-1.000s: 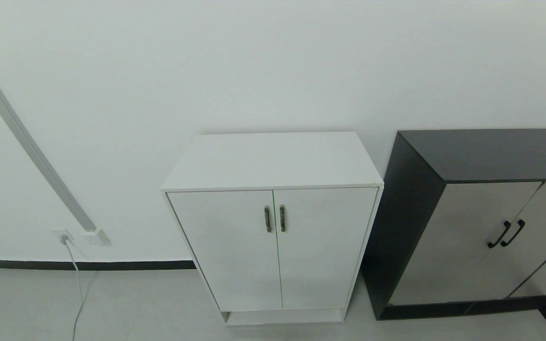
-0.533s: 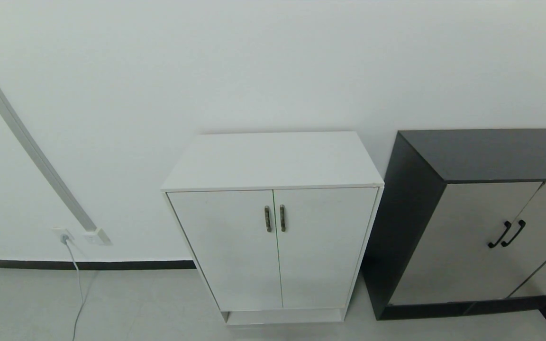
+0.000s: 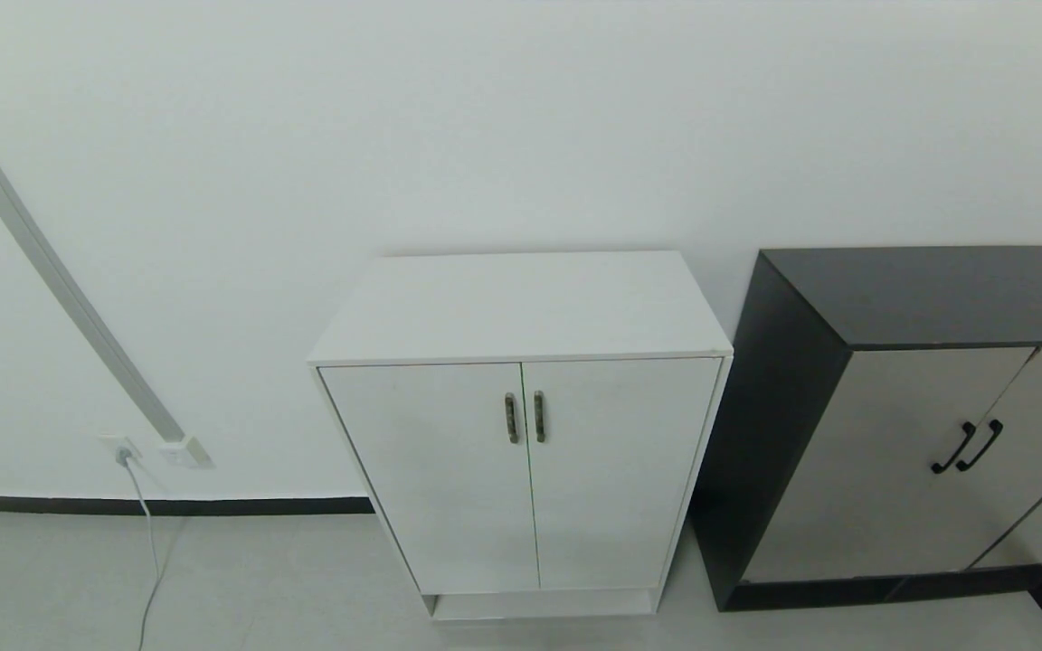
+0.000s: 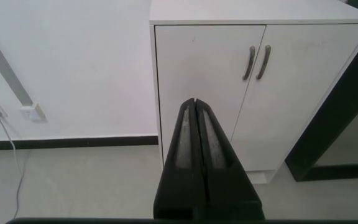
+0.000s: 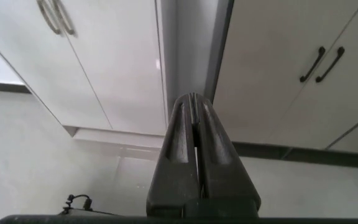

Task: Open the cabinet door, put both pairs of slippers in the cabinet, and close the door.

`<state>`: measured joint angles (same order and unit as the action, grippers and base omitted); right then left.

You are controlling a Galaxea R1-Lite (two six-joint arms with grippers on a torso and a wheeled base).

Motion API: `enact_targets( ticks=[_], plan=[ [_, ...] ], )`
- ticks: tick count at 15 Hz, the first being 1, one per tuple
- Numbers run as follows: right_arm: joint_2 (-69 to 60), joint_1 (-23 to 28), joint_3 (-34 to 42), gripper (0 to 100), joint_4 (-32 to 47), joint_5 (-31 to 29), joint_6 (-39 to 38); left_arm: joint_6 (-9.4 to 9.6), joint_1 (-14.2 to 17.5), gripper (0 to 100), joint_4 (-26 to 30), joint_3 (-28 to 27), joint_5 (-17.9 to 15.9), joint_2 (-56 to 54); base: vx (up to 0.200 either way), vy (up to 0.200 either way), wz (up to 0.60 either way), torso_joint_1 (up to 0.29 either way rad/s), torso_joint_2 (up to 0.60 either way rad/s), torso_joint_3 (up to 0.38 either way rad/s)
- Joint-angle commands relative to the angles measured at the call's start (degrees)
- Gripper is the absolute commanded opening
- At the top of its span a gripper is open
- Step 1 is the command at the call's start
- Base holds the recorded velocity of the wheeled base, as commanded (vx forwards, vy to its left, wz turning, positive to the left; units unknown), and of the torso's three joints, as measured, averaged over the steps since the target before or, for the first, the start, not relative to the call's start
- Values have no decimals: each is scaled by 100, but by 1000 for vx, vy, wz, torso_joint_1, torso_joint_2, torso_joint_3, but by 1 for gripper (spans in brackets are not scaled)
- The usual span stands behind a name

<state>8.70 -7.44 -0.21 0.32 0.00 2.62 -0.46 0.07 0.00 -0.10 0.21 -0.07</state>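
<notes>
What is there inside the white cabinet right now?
The inside is hidden. The left door and the right door of the white cabinet are both shut, and their handles stand side by side at the middle seam. The contents cannot be told.

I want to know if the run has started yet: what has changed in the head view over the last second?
Nothing visibly changed. The white cabinet stands as it did, with both doors shut, and the dark cabinet beside it has not moved.
</notes>
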Motion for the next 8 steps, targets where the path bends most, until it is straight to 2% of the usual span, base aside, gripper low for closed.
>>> enact_targets(
  ticks=[1, 2, 3, 8],
  plan=[
    [-79, 41, 3, 0, 12, 9, 10, -6, 1, 0, 0, 1, 6, 7, 0, 0, 0, 0, 0, 0],
    [-132, 427, 3, 0, 12, 9, 10, -6, 1, 0, 0, 1, 6, 7, 0, 0, 0, 0, 0, 0],
    [-255, 594, 12, 0, 3, 9, 10, -15, 1, 0, 0, 1, 6, 7, 0, 0, 0, 0, 0, 0],
    [-853, 726, 21, 0, -5, 53, -218, -6, 1, 0, 0, 1, 6, 7, 0, 0, 0, 0, 0, 0]
  ],
)
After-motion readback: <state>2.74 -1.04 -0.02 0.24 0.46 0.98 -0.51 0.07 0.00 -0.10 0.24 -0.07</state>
